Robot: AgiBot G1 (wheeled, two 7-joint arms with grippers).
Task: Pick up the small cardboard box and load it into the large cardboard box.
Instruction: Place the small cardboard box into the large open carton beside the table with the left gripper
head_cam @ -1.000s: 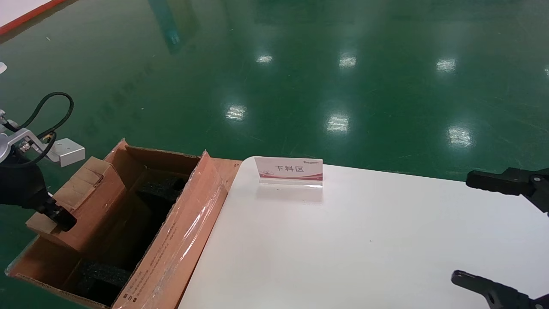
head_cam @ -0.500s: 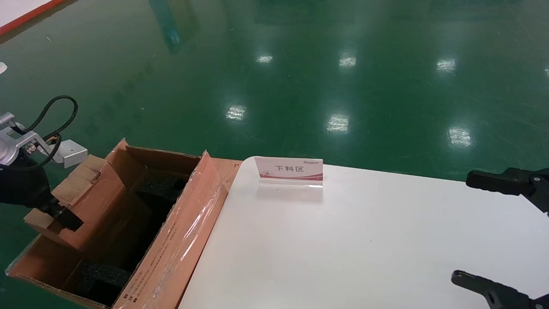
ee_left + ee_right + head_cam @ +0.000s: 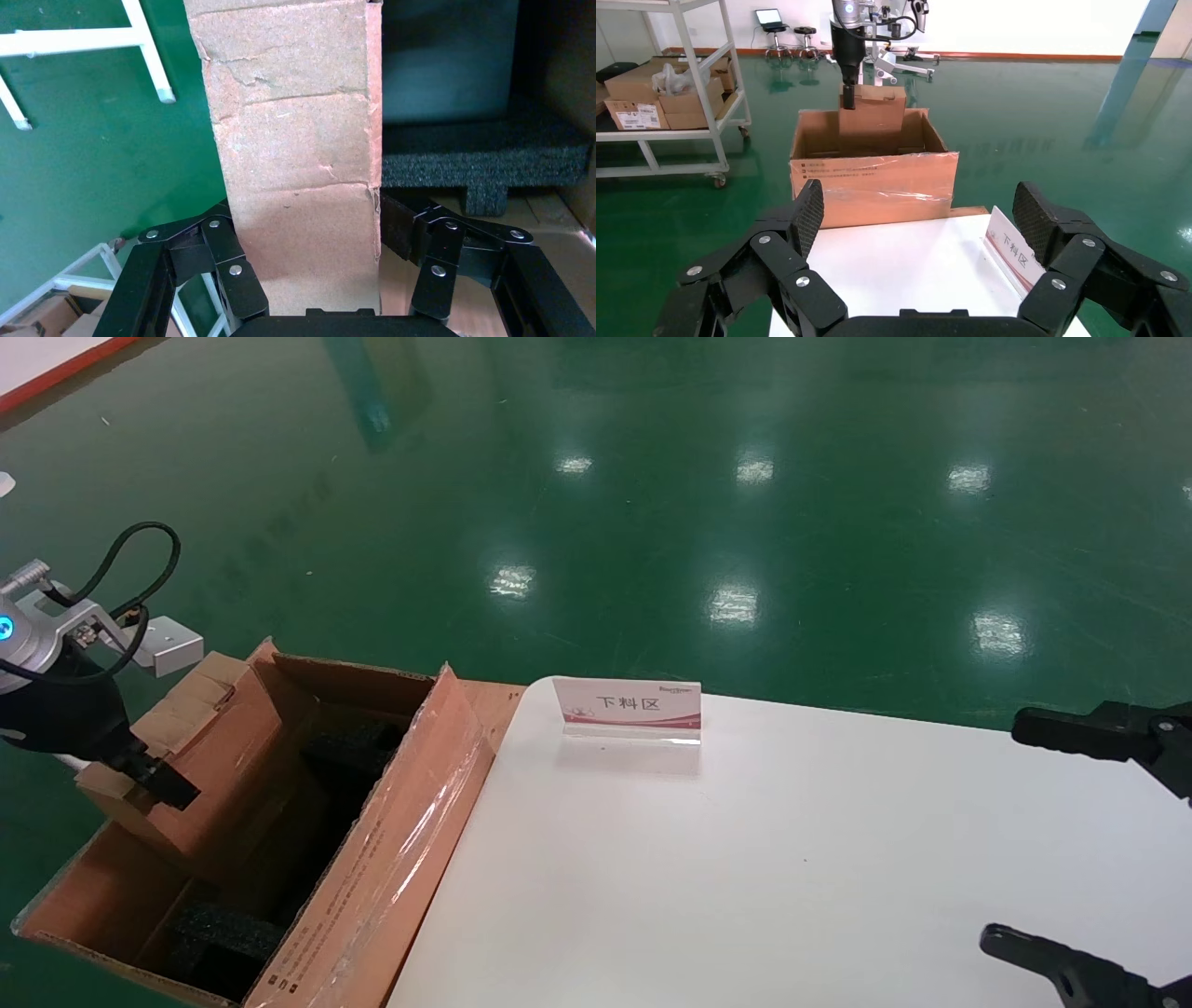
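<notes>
The small cardboard box, reddish-brown with tan top flaps, hangs tilted over the left side of the large cardboard box, its lower part inside the opening. My left gripper is shut on its near end. In the left wrist view the small box fills the space between the fingers of the left gripper, with black foam beyond it. The right wrist view shows the small box above the carton. My right gripper is open and empty over the table's right side.
The white table carries a small red-and-white sign at its far edge. The carton stands on the green floor against the table's left end. A white shelf trolley with boxes stands farther off beside the carton.
My left gripper has carried the small box right, toward the carton's middle. The right arm has not moved.
</notes>
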